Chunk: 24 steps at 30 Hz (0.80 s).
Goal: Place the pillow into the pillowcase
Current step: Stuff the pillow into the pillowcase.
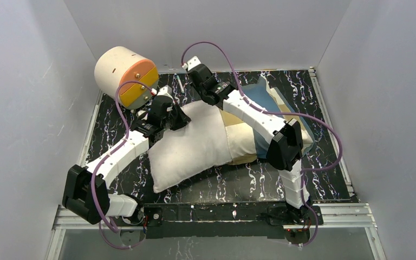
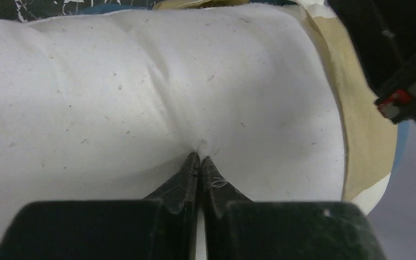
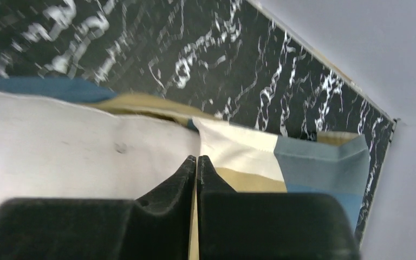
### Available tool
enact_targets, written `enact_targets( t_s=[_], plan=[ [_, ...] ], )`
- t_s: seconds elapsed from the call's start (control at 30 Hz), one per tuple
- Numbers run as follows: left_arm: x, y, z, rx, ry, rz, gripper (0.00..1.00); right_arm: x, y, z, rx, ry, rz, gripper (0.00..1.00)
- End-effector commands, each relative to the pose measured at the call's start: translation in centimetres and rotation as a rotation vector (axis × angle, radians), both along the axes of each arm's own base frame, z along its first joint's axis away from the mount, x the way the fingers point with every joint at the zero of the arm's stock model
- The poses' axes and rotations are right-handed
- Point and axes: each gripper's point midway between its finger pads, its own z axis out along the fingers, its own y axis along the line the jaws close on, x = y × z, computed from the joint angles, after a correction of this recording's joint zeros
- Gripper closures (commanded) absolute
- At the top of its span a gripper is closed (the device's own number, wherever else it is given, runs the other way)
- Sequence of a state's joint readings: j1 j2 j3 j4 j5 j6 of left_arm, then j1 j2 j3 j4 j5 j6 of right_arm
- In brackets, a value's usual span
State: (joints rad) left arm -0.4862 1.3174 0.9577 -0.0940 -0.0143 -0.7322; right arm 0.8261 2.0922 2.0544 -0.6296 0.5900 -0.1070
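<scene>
The white pillow (image 1: 192,142) lies slanted on the table, its right end inside the pillowcase (image 1: 255,93) of blue, tan and cream blocks. My left gripper (image 1: 176,116) sits at the pillow's upper left edge. In the left wrist view it (image 2: 200,157) is shut, pinching a fold of the pillow (image 2: 141,92), with the pillowcase's tan rim (image 2: 363,124) at the right. My right gripper (image 1: 212,97) is at the case's mouth on the far side. In the right wrist view it (image 3: 196,158) is shut on the pillowcase's (image 3: 314,157) hem, next to the pillow (image 3: 59,157).
A cream-and-orange cylinder (image 1: 124,76) stands at the back left, close to my left wrist. The black marbled table (image 1: 238,179) is boxed in by grey walls on three sides. A thin grey stick (image 1: 180,81) lies near the back edge.
</scene>
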Motion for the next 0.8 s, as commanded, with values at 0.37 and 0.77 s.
enact_targets(
  t_s=[0.37,0.77],
  plan=[
    [-1.3,-1.4,3.6,-0.121,-0.019,-0.043,1.00,-1.9,1.5,4.6,0.102,-0.100,0.000,0.68],
    [-2.2,-1.0,2.9,-0.132,-0.001,-0.031,1.00,-1.0,-2.6,-0.2,-0.081,-0.021,-0.088,0.53]
  ],
)
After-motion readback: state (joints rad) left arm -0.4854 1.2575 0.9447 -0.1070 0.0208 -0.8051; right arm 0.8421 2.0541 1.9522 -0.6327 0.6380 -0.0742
